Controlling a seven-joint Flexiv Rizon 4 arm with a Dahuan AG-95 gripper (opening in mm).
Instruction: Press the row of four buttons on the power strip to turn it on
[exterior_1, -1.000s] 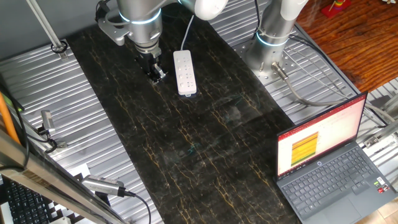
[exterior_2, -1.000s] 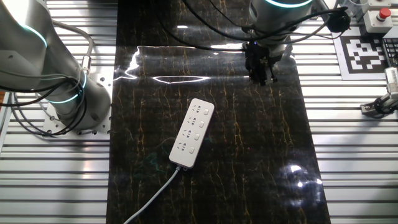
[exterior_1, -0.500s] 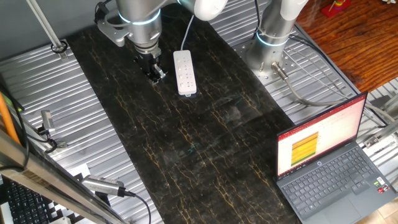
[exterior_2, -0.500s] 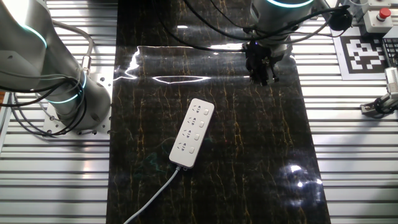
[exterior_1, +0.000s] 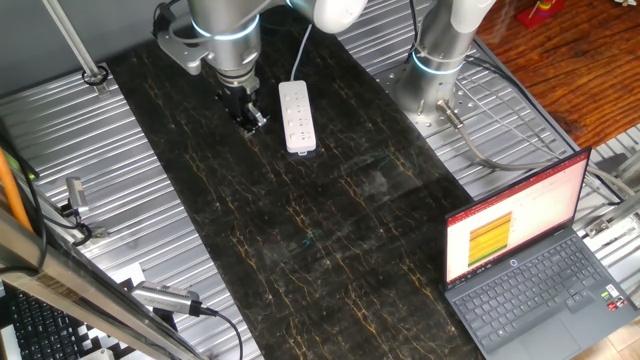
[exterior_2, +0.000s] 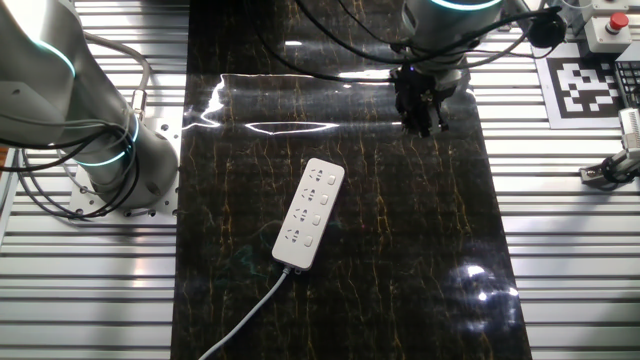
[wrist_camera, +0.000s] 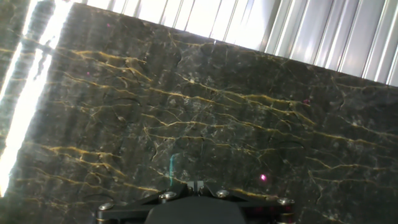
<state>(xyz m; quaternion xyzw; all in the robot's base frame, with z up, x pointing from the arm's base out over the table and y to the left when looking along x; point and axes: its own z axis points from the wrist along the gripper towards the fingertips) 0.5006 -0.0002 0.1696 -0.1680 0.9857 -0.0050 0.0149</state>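
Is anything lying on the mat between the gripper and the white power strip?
Nothing visible. The gripper hangs apart from the slim white plastic power strip, and only bare dark marbled mat shows between them in both fixed views.

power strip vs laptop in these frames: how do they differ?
The power strip is a slim white bar with a thin cord; the laptop is dark, far larger, hinged open. The strip lies flat on the dark marbled mat; the laptop sits partly over the mat at the table's edge. The strip shows sockets and a row of buttons; the laptop shows a lit screen. Both are apart from the gripper.
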